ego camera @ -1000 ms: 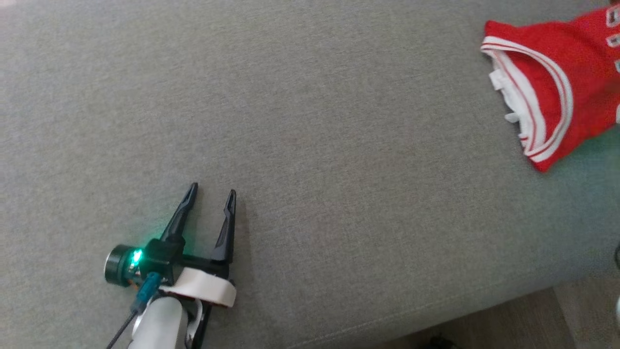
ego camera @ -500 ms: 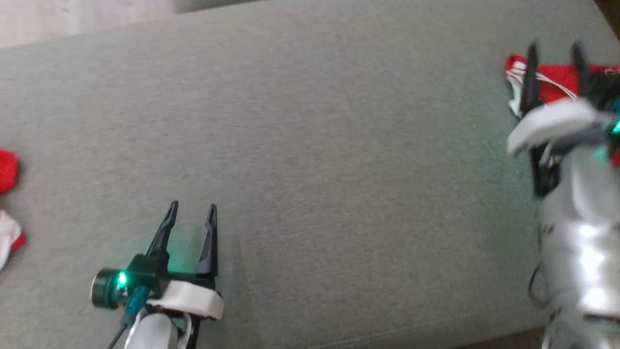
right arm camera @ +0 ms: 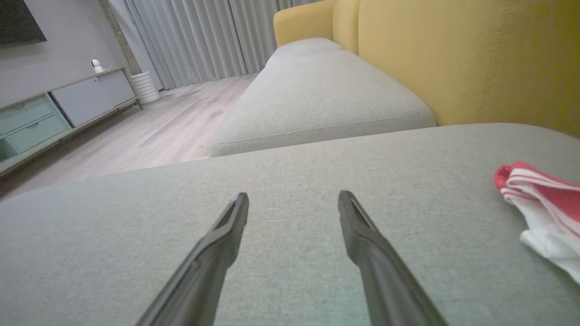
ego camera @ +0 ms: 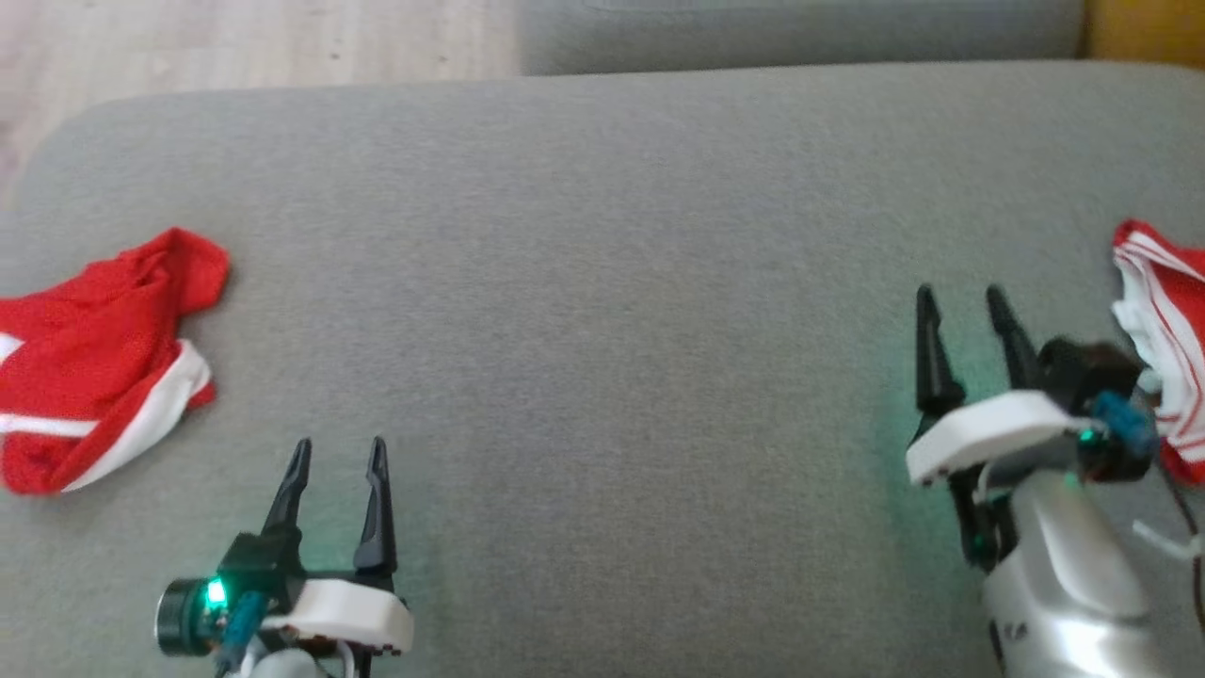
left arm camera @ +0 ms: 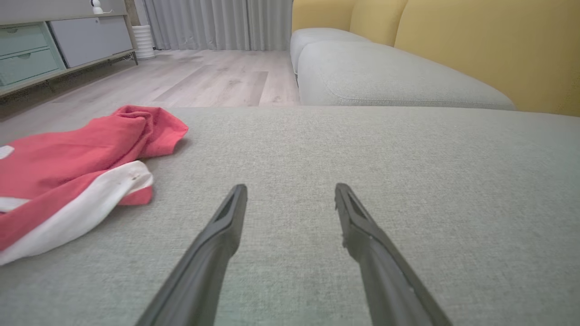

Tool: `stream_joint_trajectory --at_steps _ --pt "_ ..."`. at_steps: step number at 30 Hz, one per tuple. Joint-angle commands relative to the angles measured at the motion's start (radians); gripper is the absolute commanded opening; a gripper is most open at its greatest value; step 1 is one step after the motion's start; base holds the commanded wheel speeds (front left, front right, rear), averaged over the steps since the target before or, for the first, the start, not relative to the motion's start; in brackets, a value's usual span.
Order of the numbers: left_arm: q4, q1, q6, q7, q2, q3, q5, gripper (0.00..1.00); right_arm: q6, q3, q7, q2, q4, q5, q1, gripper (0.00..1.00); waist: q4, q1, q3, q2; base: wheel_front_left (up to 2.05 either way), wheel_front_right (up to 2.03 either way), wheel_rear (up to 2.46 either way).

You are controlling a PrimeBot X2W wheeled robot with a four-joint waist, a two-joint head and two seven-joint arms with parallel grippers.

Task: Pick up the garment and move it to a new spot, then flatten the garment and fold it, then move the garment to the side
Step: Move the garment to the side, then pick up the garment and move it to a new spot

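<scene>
Right end effector [ego camera: 959, 294] pulled back from folded garment [ego camera: 1163, 311], view shifted

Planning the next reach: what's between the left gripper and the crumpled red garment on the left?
Nothing: in the head and left wrist views, the stretch between the left gripper and the red garment is bare grey cushion.

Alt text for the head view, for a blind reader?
The left claw and right claw, both open and empty, sit over a grey cushion. A crumpled red garment lies at the far left; a striped garment lies at the far right.
</scene>
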Motion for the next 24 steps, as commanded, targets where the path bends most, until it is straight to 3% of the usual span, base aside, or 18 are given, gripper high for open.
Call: stream_joint_trajectory --at_steps 1,10,24 --pt "-0.025 -0.017 0.007 -0.005 0.004 0.042 -0.005 1.00 -0.001 0.037 -0.011 0.007 -0.042 0.014 -0.004 1.00 0.024 0.0002 -0.020 0.0000 0.00 0.00 0.00" --pt "-0.027 0.007 0.018 -0.005 0.004 0.096 0.000 1.00 -0.001 0.096 -0.011 0.007 -0.113 0.061 0.072 1.00 0.031 0.0002 -0.065 0.0000 0.00 0.00 0.00" --pt "-0.037 0.049 0.030 -0.005 0.004 0.108 -0.014 1.00 -0.001 0.144 -0.011 0.007 -0.128 0.085 0.156 1.00 0.024 0.0002 -0.123 0.0000 0.00 0.00 0.00"
